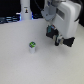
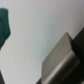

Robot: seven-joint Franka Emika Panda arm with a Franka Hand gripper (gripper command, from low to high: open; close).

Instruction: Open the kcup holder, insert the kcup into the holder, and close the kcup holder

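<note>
The kcup (image 1: 32, 46), a tiny white pod with a green top, stands upright on the white table (image 1: 30, 67) at the exterior view's left of centre. My gripper (image 1: 59, 40) hangs above the table to the kcup's right, well apart from it. Its jaws look spread and nothing is between them. In the wrist view one grey and black finger (image 2: 60, 61) shows over bare white table (image 2: 40, 30). The kcup holder shows only partly in the exterior view, mostly hidden behind the arm.
A tall white bottle-like post (image 1: 25, 10) stands at the back left. Dark objects (image 1: 7, 20) lie along the back left edge. A dark teal shape (image 2: 4, 27) sits at the wrist view's edge; I cannot tell what it is.
</note>
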